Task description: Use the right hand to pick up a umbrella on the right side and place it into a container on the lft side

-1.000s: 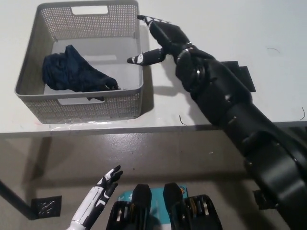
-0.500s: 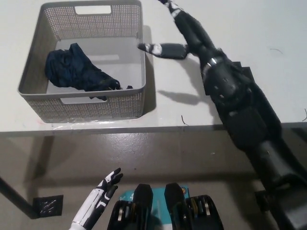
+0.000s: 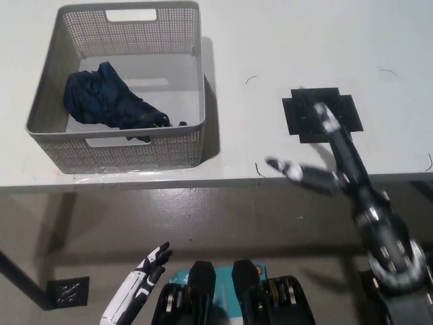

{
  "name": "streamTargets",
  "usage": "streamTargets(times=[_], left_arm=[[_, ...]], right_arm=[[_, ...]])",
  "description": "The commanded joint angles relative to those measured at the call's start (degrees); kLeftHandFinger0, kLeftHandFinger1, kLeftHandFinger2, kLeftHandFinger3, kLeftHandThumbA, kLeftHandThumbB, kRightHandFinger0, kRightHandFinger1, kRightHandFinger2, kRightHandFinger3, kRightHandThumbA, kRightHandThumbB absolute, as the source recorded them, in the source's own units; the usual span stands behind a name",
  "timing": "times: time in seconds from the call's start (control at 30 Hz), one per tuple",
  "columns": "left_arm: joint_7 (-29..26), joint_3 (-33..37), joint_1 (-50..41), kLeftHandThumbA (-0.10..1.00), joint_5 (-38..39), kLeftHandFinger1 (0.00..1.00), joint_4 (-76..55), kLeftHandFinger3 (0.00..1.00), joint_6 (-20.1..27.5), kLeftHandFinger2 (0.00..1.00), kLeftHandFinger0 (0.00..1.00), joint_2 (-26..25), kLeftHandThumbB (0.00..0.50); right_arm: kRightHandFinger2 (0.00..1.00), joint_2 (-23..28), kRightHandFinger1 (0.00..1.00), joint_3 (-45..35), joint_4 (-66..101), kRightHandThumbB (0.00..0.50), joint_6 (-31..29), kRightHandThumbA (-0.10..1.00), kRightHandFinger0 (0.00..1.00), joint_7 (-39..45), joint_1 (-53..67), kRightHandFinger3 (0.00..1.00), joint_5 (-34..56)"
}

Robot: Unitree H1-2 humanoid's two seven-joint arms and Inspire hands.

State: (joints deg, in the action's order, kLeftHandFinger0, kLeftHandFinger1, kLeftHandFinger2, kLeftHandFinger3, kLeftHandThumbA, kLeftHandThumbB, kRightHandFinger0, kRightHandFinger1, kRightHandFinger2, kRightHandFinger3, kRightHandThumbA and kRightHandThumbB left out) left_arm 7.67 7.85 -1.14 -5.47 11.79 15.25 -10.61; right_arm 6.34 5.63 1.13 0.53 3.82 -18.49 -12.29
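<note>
The dark blue folded umbrella (image 3: 108, 101) lies inside the grey perforated basket (image 3: 183, 145) on the left of the white surface (image 3: 284, 47), so the placing looks done. The retreat is best made clear of the basket wall. The black right hand (image 3: 325, 159) is held over the surface's near edge, fingers spread, holding nothing. The white left hand (image 3: 145, 274) hangs low, open and empty.
</note>
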Motion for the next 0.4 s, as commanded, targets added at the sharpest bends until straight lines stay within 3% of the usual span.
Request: streamTargets(times=[0.0,0.23,0.37], left_arm=[[-1.36,-1.80,0.14,1.00,0.01,1.00,0.12,1.00,3.95,1.00,1.00,-0.73,0.249],[-1.53,-2.29,-0.05,1.00,0.50,1.00,0.21,1.00,3.38,1.00,1.00,-0.36,0.258],[-1.72,-2.79,0.25,1.00,0.58,1.00,0.71,1.00,3.84,1.00,1.00,-0.20,0.251]], right_arm=[[1.00,0.66,1.00,-3.48,15.39,0.266,-7.11,1.00,1.00,5.06,13.11,1.00,21.12],[1.00,0.13,1.00,-2.27,9.08,0.196,-11.55,1.00,1.00,6.45,18.95,1.00,20.05],[1.00,-0.19,1.00,-2.17,4.80,0.230,-13.51,1.00,1.00,7.42,20.62,1.00,20.99]])
